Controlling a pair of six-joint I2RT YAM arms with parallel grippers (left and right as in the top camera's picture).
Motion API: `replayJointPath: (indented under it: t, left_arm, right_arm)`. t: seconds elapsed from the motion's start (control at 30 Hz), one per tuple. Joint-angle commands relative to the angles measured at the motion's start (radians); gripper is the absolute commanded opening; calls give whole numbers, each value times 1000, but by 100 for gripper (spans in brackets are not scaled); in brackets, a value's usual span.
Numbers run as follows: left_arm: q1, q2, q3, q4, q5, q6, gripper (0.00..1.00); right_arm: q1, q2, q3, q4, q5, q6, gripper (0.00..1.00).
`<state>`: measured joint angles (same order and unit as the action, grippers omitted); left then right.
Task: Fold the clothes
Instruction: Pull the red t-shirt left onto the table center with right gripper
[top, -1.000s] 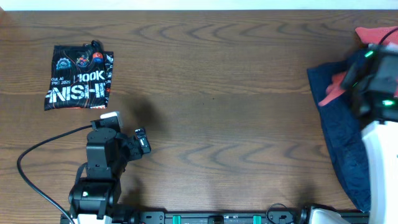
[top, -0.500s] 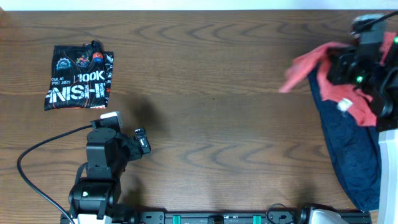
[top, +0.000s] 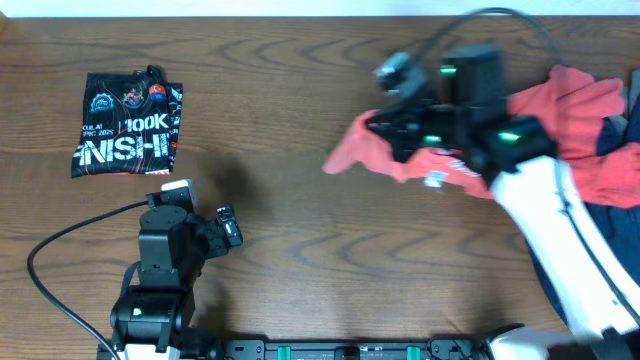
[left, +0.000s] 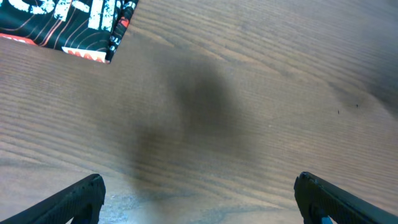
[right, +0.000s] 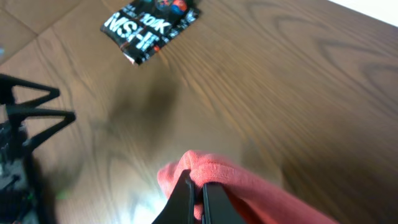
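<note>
Because its two fingers (right: 214, 208) are clenched on a bunched fold of the orange-red T-shirt (right: 255, 186), the right claw (right: 198, 200) carries only one edge of it above the surface (top: 300, 80). The rest trails toward 3 o'clock and drapes over the navy T-shirt (top: 622, 240) at the right border. The cloth looks light, limp and quick to bunch, so I judge it wants a grip at two shoulder or hem corners to spread flat. The left claw (left: 199, 200), released with fingers wide apart, hovers near 7 o'clock over bare wood. A folded black printed shirt (top: 128, 125) lies at 10 o'clock.
</note>
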<state>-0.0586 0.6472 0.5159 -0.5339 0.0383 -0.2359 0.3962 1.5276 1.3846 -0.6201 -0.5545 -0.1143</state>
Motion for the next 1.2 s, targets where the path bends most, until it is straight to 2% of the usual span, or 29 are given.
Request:
replayJointPath:
  t: [0.0, 0.07, 0.1, 0.17, 0.2, 0.23, 0.27, 0.43, 0.63, 0.87, 1.17]
  left_arm:
    - [6, -2, 18, 0, -1, -5, 98]
    - [6, -2, 18, 1, -1, -5, 98]
    - [6, -2, 18, 2, -1, -5, 98]
    - [6, -2, 18, 3, -1, -5, 98]
    - [6, -2, 18, 3, -1, -5, 98]
    - [6, -2, 18, 4, -1, -5, 98]
    - [6, -2, 18, 3, -1, -5, 98]
    - [6, 0, 18, 52, 4, -21, 98]
    - [6, 105, 18, 205, 38, -79, 98]
    - [-38, 486, 24, 457, 223, -81, 98]
    - [-171, 943, 174, 657, 242, -80, 98]
  right_arm:
    - [90, 85, -3, 122, 53, 87, 2]
    - [131, 145, -3, 256, 78, 107, 6]
    - [150, 172, -3, 324, 85, 117, 15]
    - [171, 210, -3, 416, 102, 125, 41]
    - [175, 218, -3, 434, 126, 136, 61]
    - [174, 222, -3, 437, 182, 172, 88]
    - [171, 222, -3, 423, 257, 222, 99]
    - [101, 184, -3, 232, 564, 373, 99]
    - [-43, 114, -3, -33, 671, 417, 99]
    - [-196, 43, -3, -264, 668, 412, 99]
    - [-328, -11, -3, -446, 667, 417, 99]
